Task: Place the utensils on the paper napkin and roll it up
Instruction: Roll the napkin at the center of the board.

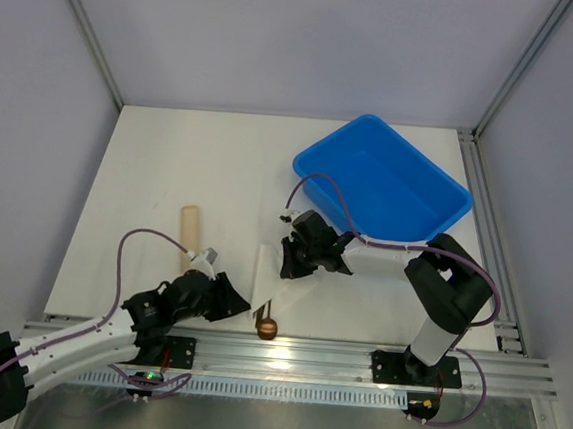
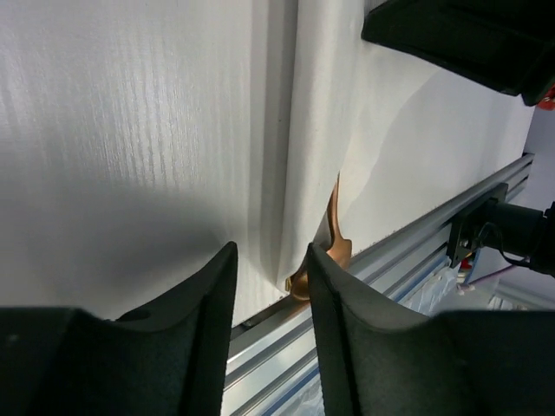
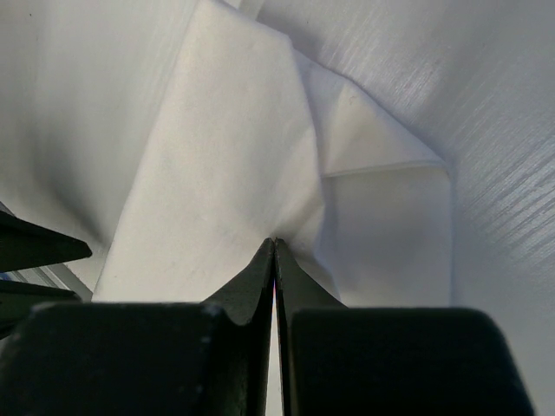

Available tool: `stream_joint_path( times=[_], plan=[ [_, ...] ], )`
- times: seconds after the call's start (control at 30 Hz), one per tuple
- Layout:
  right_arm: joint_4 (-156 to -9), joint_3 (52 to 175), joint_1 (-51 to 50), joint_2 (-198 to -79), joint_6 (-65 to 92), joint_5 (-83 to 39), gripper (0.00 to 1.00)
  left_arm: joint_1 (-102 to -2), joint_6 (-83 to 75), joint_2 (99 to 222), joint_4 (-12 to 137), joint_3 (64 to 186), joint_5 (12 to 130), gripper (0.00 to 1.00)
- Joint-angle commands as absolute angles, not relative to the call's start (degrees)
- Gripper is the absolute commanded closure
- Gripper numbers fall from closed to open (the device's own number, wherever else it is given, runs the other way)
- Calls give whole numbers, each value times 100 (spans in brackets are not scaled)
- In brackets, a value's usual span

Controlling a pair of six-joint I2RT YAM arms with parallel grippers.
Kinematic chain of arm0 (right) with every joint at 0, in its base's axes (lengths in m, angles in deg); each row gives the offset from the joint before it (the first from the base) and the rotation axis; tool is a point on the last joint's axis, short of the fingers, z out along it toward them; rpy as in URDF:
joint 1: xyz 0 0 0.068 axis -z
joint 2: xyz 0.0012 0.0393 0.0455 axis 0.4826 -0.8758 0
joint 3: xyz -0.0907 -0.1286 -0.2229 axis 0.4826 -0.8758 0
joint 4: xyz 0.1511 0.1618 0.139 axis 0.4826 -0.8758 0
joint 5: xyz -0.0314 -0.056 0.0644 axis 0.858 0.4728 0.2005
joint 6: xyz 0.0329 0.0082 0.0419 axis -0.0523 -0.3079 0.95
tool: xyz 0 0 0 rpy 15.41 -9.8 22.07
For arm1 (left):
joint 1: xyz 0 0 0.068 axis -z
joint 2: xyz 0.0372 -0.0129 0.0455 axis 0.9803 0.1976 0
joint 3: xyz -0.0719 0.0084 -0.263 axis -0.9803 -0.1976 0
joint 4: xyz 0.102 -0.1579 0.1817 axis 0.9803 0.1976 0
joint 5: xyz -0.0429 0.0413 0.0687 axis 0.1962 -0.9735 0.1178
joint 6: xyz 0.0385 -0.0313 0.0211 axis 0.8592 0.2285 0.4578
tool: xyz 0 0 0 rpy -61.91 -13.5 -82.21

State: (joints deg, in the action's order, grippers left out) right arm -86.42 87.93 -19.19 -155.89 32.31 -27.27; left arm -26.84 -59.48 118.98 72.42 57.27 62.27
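Left gripper point(image 2: 270, 258) first: jaws partly open with a clear gap, nothing between them, low over the table point(image 1: 160, 163) by the near rail. Beyond that arm lies one tan cylinder point(image 1: 191, 229), well clear of the action.

Now the key relation. The paper napkin point(image 1: 265, 275) lies just to the right of those open jaws, already folded into a narrow white strip whose long axis runs from the near edge away toward the back. So the left gripper faces its long side, down at the near end.

One spoon point(image 1: 268, 327) is showing: its gold-bronze bowl pokes out of the strip's near end, the handle tucked under the paper. A second brown utensil shows beside the spoon; I'd guess it is the fork, but I can't tell.

At the far end, the right gripper point(image 3: 275, 245) is closed tight, tips on the creased paper. Whether it nips a fold can't be made out. It is the farther arm, touching.

Farthest right sits one blue bin point(image 1: 380, 183).

Count: one napkin, one spoon, one likely fork, two grippers.
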Motion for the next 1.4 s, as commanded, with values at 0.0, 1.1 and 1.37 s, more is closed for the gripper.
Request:
stream_joint_path(
  times=[0.0,1.1,1.37],
  plan=[
    [-8733,8827,-1948,-15699,3099,-2479,96,-2657,-5804,11625,8339,6369,5692,58],
    [-8830,8801,-1948,-15629,3177,-2356,96,-2649,-4793,15755,5424,8031,6131,100],
    [-8856,8871,-1948,-15769,3177,-2329,96,-2272,-4732,15308,5976,8092,5447,100]
  ],
)
